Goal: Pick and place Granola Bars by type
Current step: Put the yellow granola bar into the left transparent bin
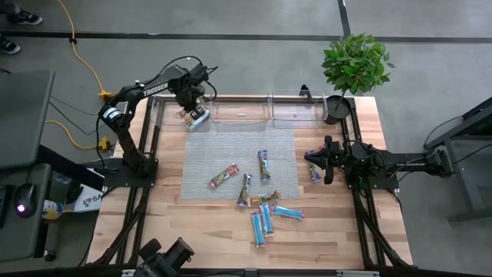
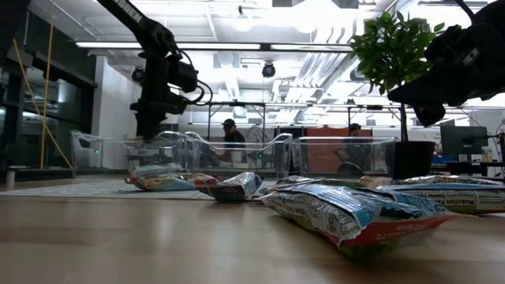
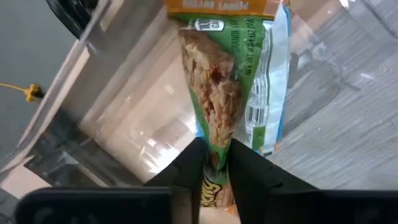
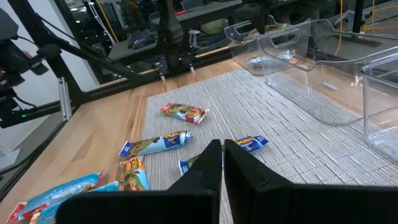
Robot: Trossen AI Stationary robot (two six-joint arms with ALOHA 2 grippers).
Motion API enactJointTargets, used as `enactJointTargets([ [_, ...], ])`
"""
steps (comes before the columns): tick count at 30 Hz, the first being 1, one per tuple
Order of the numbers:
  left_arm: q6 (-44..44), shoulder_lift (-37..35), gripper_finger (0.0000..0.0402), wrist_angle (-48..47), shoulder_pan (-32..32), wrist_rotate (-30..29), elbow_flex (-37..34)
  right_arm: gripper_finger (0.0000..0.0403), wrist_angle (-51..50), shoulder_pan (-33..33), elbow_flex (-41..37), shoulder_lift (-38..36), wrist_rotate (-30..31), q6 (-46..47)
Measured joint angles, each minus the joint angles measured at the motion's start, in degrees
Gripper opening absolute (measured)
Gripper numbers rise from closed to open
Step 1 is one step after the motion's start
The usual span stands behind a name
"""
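The left gripper (image 3: 216,163) is seen clamped narrowly on the lower end of a green-wrapped granola bar (image 3: 225,81), the two dark fingers (image 3: 191,171) pinching the wrapper between them. The bar is held over the leftmost clear bin (image 1: 171,115) at the far edge of the table (image 1: 369,231); in the high view the gripper (image 1: 195,115) is placed above that bin's right end. Two further clear bins (image 1: 243,111) stand in the same row, beside a potted plant (image 1: 354,65).

The right gripper (image 4: 222,155) is observed with its fingers drawn together, almost touching, and nothing is gripped between them. It is held above the right side of the table, just beside a blue-wrapped bar (image 1: 314,172) lying at the edge of the grey mat (image 1: 238,146).

The remaining bars (image 1: 244,188) are scattered on the mat's near half and on the wood just below it, including three light blue bars (image 1: 265,219) lying close together.
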Motion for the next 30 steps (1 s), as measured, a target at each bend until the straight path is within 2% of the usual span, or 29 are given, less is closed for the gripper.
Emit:
enactJointTargets([
  [7, -2.1, 0.0, 0.0157, -2.4, 0.0, 0.7, 0.0, 0.0001, 0.0, 0.0, 0.0, 0.0, 0.1, 0.0],
  [10, -6.7, -0.1, 0.0181, -3.3, 0.0, 1.4, 0.0, 0.0001, 0.0, 0.0, 0.0, 0.0, 0.1, -0.1],
  [17, -18.9, -4.4, 0.0193, -3.2, -0.7, 14.0, 0.0, 0.0001, 0.0, 0.0, 0.0, 0.0, 0.1, -0.2],
  [23, -26.3, -10.6, 0.0193, -1.4, -7.6, 15.1, 0.0, 0.0001, 0.2, 0.0, 0.0, 0.0, 1.4, -0.2],
  [30, -35.3, -15.9, 0.0193, -1.1, -21.5, 9.2, 0.0, 0.0001, 0.2, 0.0, 0.0, 0.1, 1.6, -0.2],
])
